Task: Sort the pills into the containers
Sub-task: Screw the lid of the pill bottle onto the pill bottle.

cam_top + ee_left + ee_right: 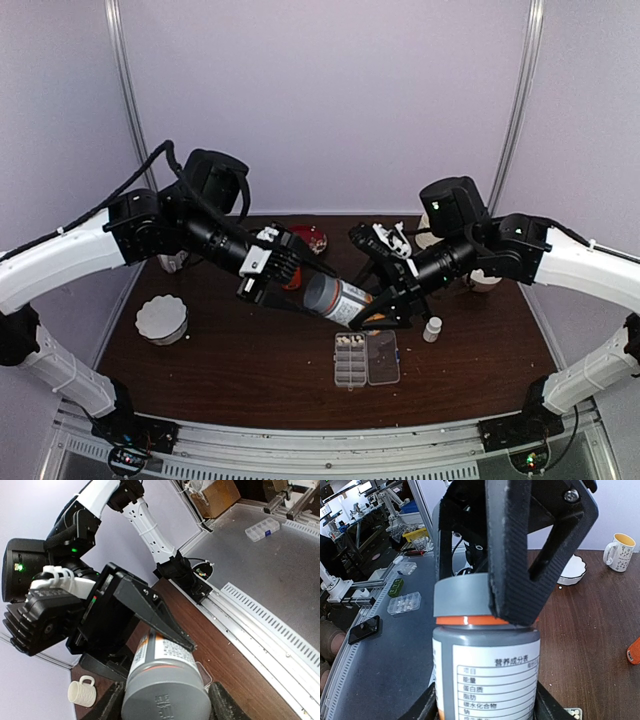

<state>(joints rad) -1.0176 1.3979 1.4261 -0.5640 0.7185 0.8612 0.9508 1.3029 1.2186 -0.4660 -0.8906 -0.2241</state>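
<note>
A grey pill bottle [338,298] with a white label and an orange ring is held tilted above the clear organiser box [366,358]. My left gripper [308,293] is shut on its grey cap [167,700]. My right gripper [372,308] is shut on its labelled body [487,680]. In the right wrist view the left fingers [520,555] clamp the cap from above. Several cream pills [349,340] lie in the organiser's far left compartment. A few also show at the bottom edge of the right wrist view [574,712]. The organiser's lid is open.
A small white bottle [432,329] stands right of the organiser. A white fluted bowl [162,318] sits at the left. A red-topped object [310,238] is at the back. A mug [620,551] stands behind the bowl, and another mug [82,691] stands near the right arm.
</note>
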